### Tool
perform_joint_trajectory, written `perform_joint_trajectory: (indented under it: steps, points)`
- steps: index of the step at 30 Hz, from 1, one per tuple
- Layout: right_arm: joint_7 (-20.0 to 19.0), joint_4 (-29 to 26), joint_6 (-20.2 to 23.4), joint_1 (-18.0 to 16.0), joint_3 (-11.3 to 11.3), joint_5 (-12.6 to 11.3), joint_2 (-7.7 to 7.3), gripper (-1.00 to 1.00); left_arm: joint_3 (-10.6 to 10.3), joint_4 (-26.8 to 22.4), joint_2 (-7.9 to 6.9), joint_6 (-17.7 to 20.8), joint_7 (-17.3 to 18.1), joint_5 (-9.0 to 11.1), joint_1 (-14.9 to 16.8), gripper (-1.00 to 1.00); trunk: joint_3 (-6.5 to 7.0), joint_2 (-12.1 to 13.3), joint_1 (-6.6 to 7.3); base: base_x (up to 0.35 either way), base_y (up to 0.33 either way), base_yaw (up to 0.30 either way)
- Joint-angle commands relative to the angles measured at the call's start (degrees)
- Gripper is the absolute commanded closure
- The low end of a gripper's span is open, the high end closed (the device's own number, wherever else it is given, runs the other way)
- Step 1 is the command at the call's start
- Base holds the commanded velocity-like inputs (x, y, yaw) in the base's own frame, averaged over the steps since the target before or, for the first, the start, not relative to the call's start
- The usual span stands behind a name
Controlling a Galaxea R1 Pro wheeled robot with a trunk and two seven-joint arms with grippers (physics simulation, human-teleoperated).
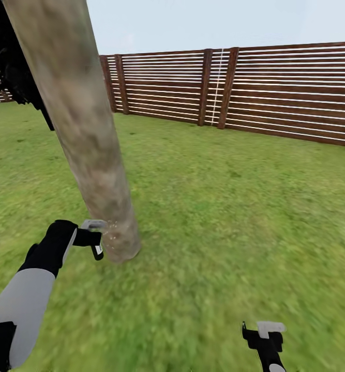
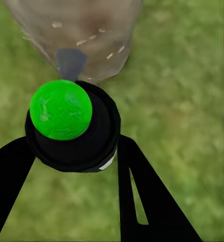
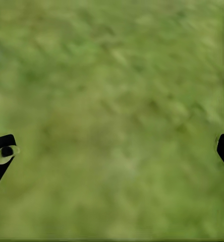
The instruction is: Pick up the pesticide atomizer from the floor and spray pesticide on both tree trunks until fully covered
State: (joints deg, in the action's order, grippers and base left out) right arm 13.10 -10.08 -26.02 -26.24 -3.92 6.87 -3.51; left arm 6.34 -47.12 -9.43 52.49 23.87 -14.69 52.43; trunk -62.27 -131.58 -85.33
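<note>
The pesticide atomizer (image 2: 74,126) sits clamped between the two black fingers (image 2: 142,196) of the left gripper (image 2: 71,161), and the left wrist view looks down on its round black body and the bright green ball on top, with a grey nozzle pointing at the tree trunk (image 2: 76,30) just beyond. Its lower part is hidden under the black collar, so the bottle's shape cannot be made out. In the head view the atomizer (image 1: 93,232) is only a small grey-and-black form at the end of the left gripper (image 1: 92,240), held low and just beside the foot of the tree trunk (image 1: 84,129); whether the nozzle touches the bark cannot be told. A few tiny white specks of pesticide (image 2: 81,43) show on the bark in front of the nozzle, and a faint sprinkle (image 1: 111,232) appears near the trunk's base in the head view. The trunk leans and runs out of the frame's top, so the crown is cut off. The right gripper (image 1: 263,336) hangs low over the grass floor (image 1: 219,217), released, its fingertips (image 3: 1,156) spread to the far edges of the right wrist view with only blurred grass (image 3: 112,121) between them. A brown slatted fence (image 1: 234,88) closes the lawn behind, and a dark mass of foliage (image 1: 12,67) is partly hidden by the trunk.
</note>
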Motion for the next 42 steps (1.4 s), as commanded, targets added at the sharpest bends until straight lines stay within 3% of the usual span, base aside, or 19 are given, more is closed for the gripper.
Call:
perform_joint_trajectory:
  steps: [1,8,24,42]
  points:
    - [0.1,0.1,-0.1,0.0,-0.4,0.6,0.01,-1.00,0.2,-0.1,0.03,0.2,0.6,-0.6,0.0,1.00,-0.05,0.0,0.03,-0.204,-0.229,0.000]
    - [0.2,0.1,-0.2,0.0,-0.5,0.6,0.00,-1.00,0.4,-0.2,-0.14,0.2,0.5,-0.5,0.0,1.00,-0.05,0.0,0.03,-0.191,-0.224,0.000]
    - [0.2,0.0,-0.2,0.0,-0.4,0.6,0.06,-1.00,0.6,-0.2,-0.44,0.1,0.1,-0.7,0.0,1.00,-0.05,0.0,0.03,-0.004,-0.275,0.004]
    - [0.3,0.0,-0.1,0.0,-0.4,0.6,0.08,-1.00,0.8,-0.2,-0.37,0.1,-1.3,-0.7,0.0,1.00,-0.05,0.0,0.03,0.084,-0.274,0.219]
